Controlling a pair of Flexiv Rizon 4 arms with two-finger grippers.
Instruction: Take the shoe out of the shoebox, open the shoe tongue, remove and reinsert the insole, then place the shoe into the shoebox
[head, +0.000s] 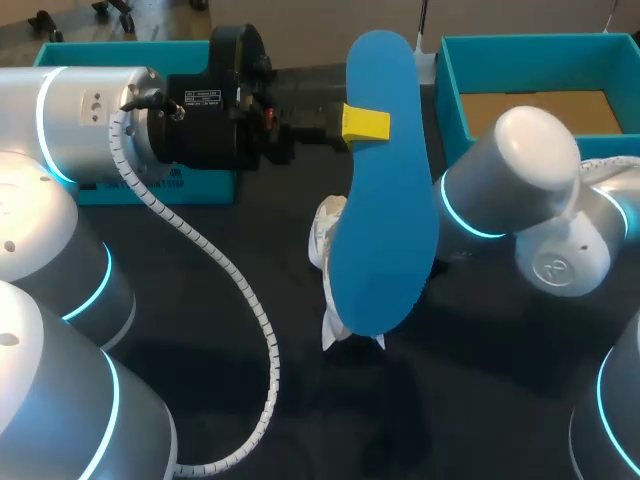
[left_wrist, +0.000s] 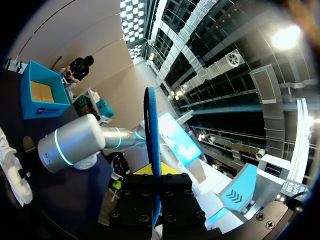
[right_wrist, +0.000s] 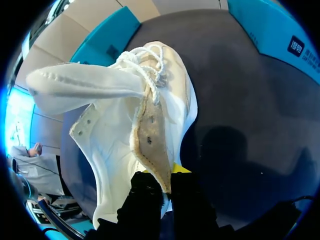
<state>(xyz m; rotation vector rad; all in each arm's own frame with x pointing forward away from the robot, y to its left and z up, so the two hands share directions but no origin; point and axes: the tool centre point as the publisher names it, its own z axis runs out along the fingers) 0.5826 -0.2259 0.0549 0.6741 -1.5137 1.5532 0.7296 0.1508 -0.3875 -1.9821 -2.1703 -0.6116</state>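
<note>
The left pincer is clamped on the blue insole, holding it above the white shoe. The right pincer is closed on the shoe's side wall. The shoebox stands on the dark surface, at two o'clock from the shoe.

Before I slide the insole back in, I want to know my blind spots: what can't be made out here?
Head view: most of the shoe and the right jaws, hidden behind the insole.
Left wrist view: the insole's faces, seen edge-on; the shoe, cut off by the rim.
Right wrist view: the shoe's inner floor, hidden by its own upper.
</note>
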